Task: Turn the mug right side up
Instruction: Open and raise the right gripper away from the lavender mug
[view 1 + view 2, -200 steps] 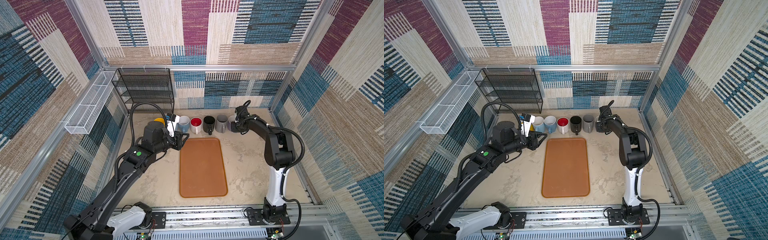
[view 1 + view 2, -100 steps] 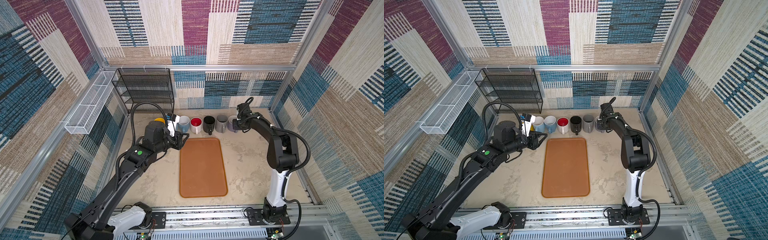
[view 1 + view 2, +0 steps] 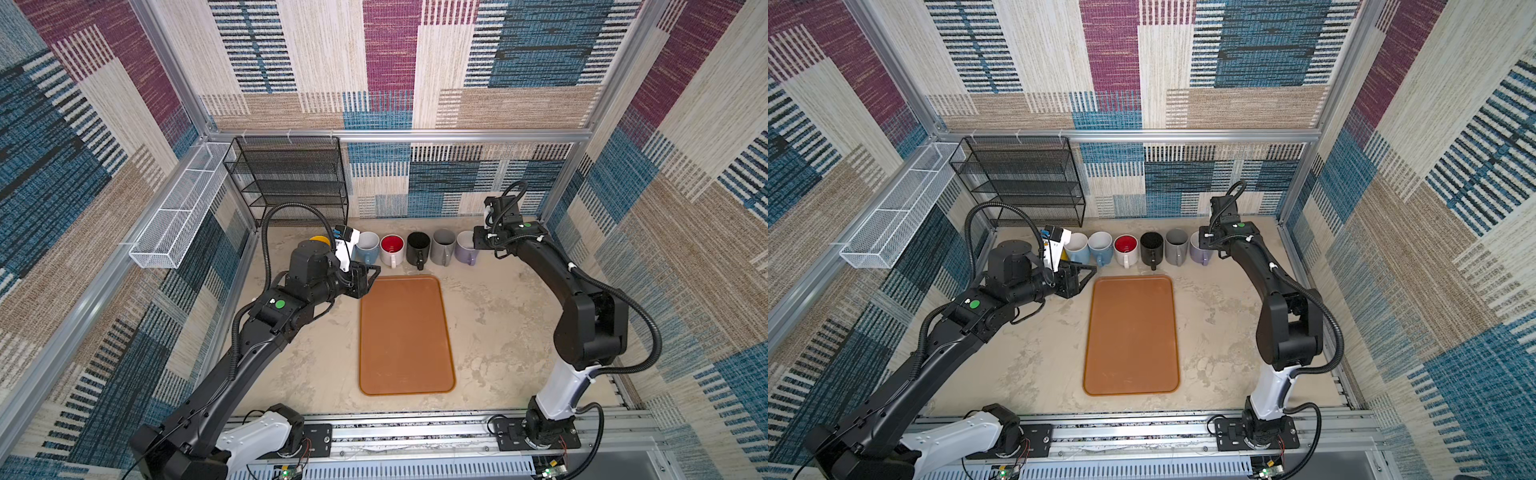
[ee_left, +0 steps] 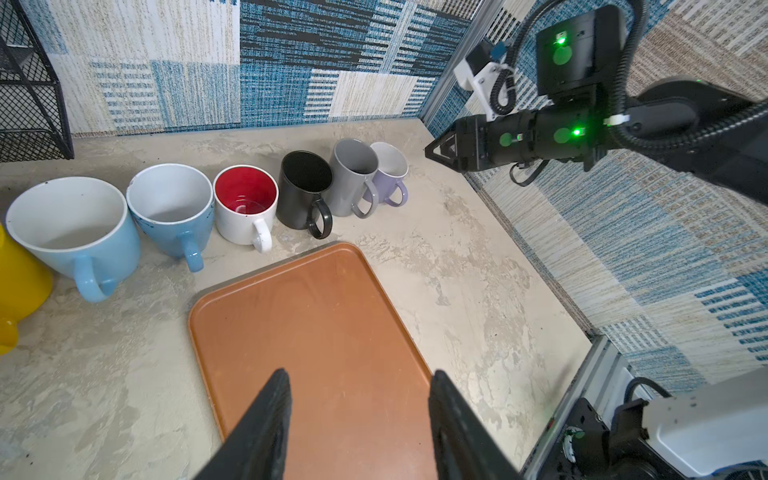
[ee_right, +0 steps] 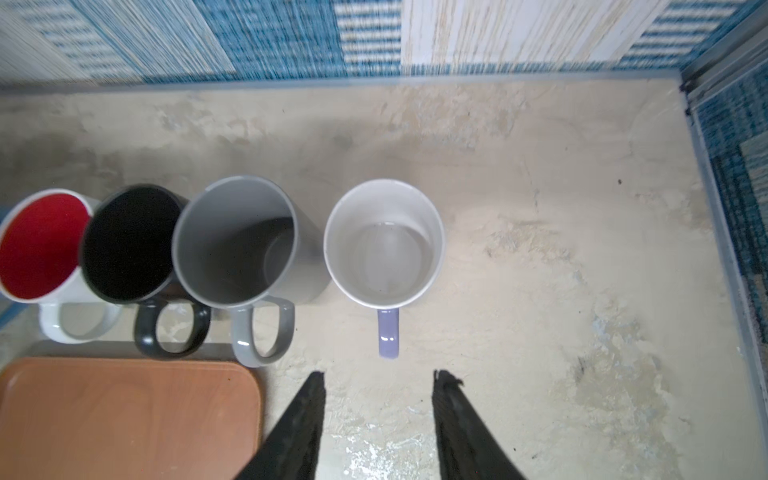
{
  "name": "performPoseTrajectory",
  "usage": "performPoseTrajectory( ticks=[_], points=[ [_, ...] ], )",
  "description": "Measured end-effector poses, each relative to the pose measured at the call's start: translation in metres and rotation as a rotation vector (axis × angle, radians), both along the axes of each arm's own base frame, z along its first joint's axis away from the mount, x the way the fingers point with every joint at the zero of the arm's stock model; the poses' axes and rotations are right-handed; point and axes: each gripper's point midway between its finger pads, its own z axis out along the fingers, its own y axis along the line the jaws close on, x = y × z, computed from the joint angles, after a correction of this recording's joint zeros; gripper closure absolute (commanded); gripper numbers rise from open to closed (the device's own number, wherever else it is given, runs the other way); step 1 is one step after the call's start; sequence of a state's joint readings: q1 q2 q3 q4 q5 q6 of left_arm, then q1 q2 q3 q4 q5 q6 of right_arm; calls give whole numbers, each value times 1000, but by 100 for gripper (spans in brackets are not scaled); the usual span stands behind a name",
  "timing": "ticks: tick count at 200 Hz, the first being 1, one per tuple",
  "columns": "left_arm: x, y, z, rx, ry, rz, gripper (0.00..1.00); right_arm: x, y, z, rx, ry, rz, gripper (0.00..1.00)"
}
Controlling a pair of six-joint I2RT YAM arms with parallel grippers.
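Beige desk boxed in by patchwork walls, with the lilac mug standing rim up at the right end of the mug row along the back wall, just beside the grey mug, handle facing away from the wall. Right fingers spread and empty just short of it, touching nothing, probably to leave it standing free; left fingers likewise parted and empty over a corner of the bare tray. Looks done for this mug; no verdict on the yellow mug at the other end, mostly hidden.
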State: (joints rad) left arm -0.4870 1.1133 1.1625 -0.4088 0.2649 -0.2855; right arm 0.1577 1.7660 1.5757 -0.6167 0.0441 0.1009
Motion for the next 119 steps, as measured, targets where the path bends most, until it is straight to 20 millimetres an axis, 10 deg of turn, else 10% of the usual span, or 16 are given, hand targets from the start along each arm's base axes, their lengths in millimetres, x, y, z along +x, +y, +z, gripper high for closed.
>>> performPoseTrajectory(
  ticks=[80, 119],
  points=[
    [-2, 2, 4, -4, -10, 3, 38, -26, -3, 67, 40, -207, 3, 10],
    [-3, 3, 4, -3, -9, 4, 17, -37, -9, 86, 37, -289, -18, 0]
  ],
)
